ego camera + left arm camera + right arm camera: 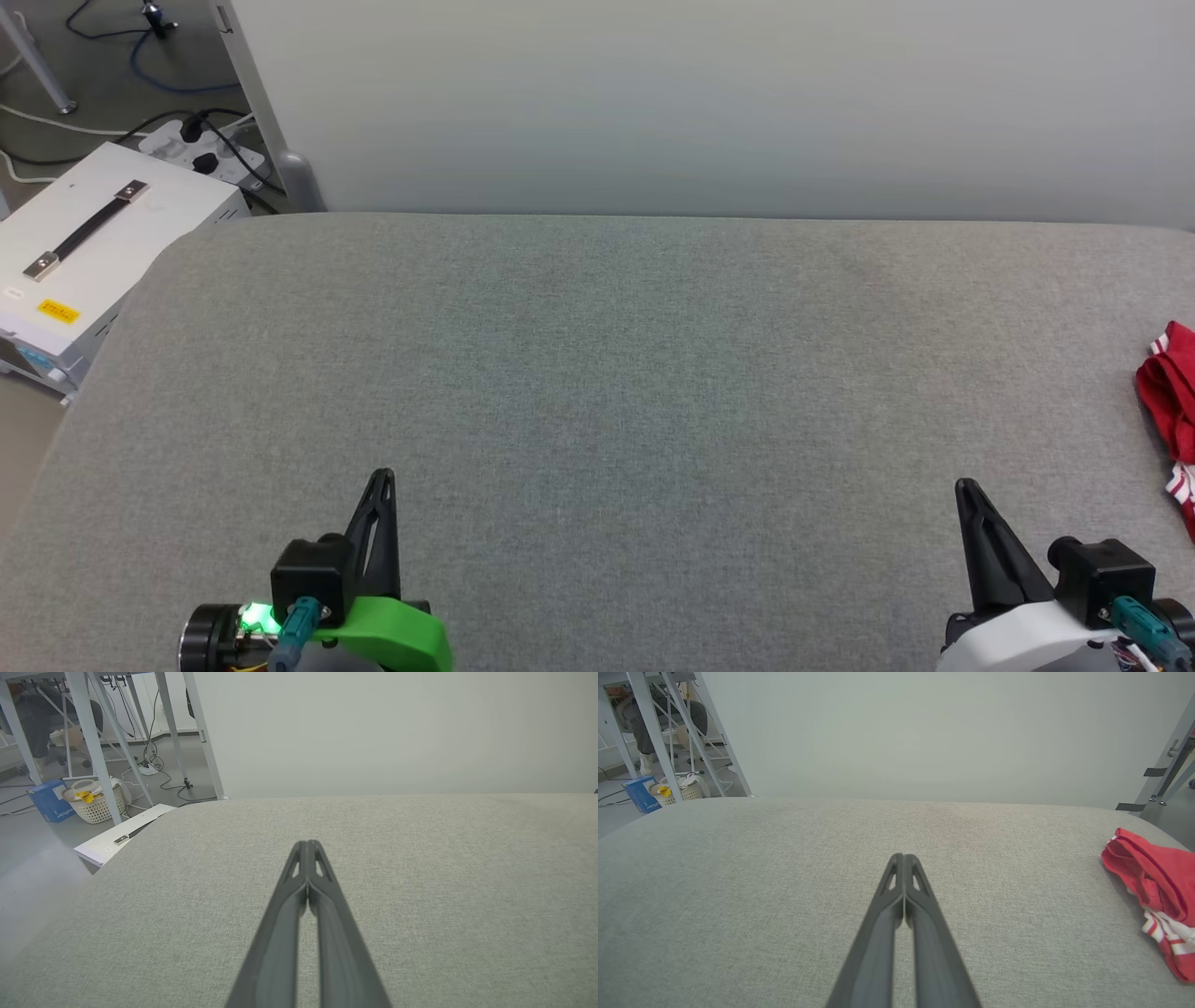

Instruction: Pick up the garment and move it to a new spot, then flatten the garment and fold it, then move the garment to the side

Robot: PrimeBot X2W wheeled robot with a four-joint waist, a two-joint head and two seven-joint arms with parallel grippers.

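Right gripper (967, 489) and left gripper (383, 478) are both pinched together, long dark fingers tip to tip with nothing in them, sitting low by the near edge.

So, the garment (1157, 877): it's over at the far right edge of the table (597, 373), on the right gripper's right side and a bit further out. The right arm is clearly the nearer one. The left is well apart from it, with most of the tabletop in between. It lies as a soft, lumpy red heap with rolled folds, and its long axis runs roughly near-to-far along that edge. The red-and-white stripe trim pokes out at the near end. The head view cuts part of it off.

Honestly, a shirt parked at the side fits either a pile waiting to be fetched or one already set aside. I can't tell if it's folded.

Around it there's flat grey woven tabletop with rounded corners, a plain pale wall (709, 103) behind, and a white case (93, 243) with a black strap handle off the left corner.
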